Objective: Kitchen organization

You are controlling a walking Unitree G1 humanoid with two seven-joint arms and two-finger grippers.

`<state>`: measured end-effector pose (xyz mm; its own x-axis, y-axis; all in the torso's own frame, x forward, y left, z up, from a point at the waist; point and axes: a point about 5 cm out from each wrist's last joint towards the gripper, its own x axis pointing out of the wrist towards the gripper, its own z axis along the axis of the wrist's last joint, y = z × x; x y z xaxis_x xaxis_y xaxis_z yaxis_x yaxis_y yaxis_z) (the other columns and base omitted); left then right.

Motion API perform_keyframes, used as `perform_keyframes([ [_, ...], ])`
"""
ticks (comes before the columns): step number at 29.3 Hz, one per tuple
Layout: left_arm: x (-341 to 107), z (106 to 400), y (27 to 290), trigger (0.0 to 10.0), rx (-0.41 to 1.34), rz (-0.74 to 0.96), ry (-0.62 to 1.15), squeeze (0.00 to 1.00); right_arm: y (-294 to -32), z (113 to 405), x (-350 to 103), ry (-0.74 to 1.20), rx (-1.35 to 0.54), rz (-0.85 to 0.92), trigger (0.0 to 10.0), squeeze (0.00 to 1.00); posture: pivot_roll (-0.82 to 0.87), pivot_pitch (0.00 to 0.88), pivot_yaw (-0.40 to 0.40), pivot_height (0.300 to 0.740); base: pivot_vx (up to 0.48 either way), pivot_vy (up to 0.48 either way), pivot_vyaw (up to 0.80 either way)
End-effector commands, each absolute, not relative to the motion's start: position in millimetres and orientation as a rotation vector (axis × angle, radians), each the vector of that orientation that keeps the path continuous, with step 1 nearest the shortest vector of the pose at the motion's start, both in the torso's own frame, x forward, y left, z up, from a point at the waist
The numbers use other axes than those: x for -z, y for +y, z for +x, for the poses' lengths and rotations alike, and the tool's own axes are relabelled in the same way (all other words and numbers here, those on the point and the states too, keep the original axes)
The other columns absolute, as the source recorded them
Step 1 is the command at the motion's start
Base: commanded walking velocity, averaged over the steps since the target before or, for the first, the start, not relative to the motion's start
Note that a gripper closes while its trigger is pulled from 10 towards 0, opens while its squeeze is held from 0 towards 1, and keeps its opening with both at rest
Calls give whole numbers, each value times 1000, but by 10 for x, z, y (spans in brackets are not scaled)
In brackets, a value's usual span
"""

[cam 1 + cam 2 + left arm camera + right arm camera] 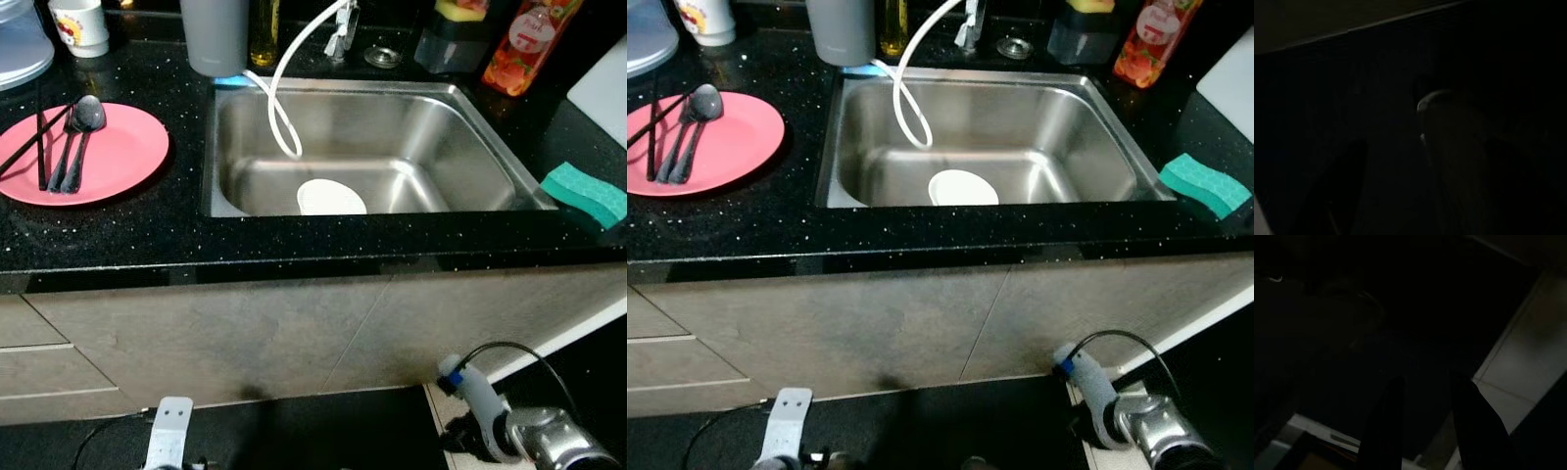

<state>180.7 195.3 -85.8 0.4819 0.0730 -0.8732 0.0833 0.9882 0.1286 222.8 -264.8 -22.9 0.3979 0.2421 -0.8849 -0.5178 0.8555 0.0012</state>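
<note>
Right gripper (1425, 421), fingers slightly spread and holding nothing, hangs below the worktop (176, 230): lower it further.

I see a shiny metal sink (480, 137) set in a black counter (147, 230). A thin white hose (279, 108) hangs down into it. Below are pale cupboard doors (245, 338).
</note>
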Motion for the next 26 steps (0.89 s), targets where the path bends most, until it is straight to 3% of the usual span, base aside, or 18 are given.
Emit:
perform_keyframes([
  [1, 891, 1730, 1976, 10000, 27, 220, 1100, 0, -2677, 2080, 385, 1113, -410, -347, 10000, 0, 126, 115, -45, 740, 0, 0, 0],
  [2, 820, 1802, 2161, 10000, 25, 214, 1061, 0, -2649, 2033, 448, 1129, -382, -359, 10000, 0, 126, 115, -43, 740, 0, 0, 0],
  [3, 820, 1802, 2161, 10000, 25, 214, 1061, 0, -2649, 2033, 448, 1129, -382, -359, 10000, 0, 126, 115, -43, 740, 0, 0, 0],
  [6, 568, 2059, 2501, 10000, 54, 152, 918, 0, -2523, 1930, 594, 1165, -362, -376, 10000, 0, 125, 116, -42, 740, 0, 0, 0],
  [15, 207, 2417, 2399, 10000, 355, -53, 637, 0, -2379, 1838, 713, 1197, -342, -381, 10000, 0, 135, 119, -49, 740, 0, 0, 0],
  [16, -44, 2523, 2274, 10000, 611, -142, 504, 0, -2335, 1830, 741, 1208, -330, -413, 10000, 0, 134, 120, -51, 740, 0, 0, 0],
  [17, -174, 2540, 2193, 10000, 732, -180, 446, 0, -2302, 1833, 751, 1213, -333, -424, 10000, 0, 133, 122, -52, 740, 0, 0, 0],
  [18, -174, 2540, 2193, 10000, 732, -180, 446, 0, -2302, 1833, 751, 1213, -333, -424, 10000, 0, 133, 122, -52, 740, 0, 0, 0],
  [22, -621, 2413, 1892, 10000, 1124, -292, 320, 0, -2159, 1877, 768, 1214, -340, -425, 10000, 0, 129, 121, -51, 740, 0, 0, 0],
  [23, -621, 2413, 1892, 10000, 1124, -292, 320, 0, -2159, 1877, 768, 1214, -340, -425, 10000, 0, 129, 121, -51, 740, 0, 0, 0],
  [25, -949, 2249, 1685, 10000, 1362, -339, 238, 0, -2075, 1905, 772, 1213, -344, -426, 10000, 0, 129, 122, -52, 740, 0, 0, 0],
  [26, -949, 2249, 1685, 10000, 1362, -339, 238, 0, -2075, 1905, 772, 1213, -344, -426, 10000, 0, 129, 122, -52, 740, 0, 0, 0],
])
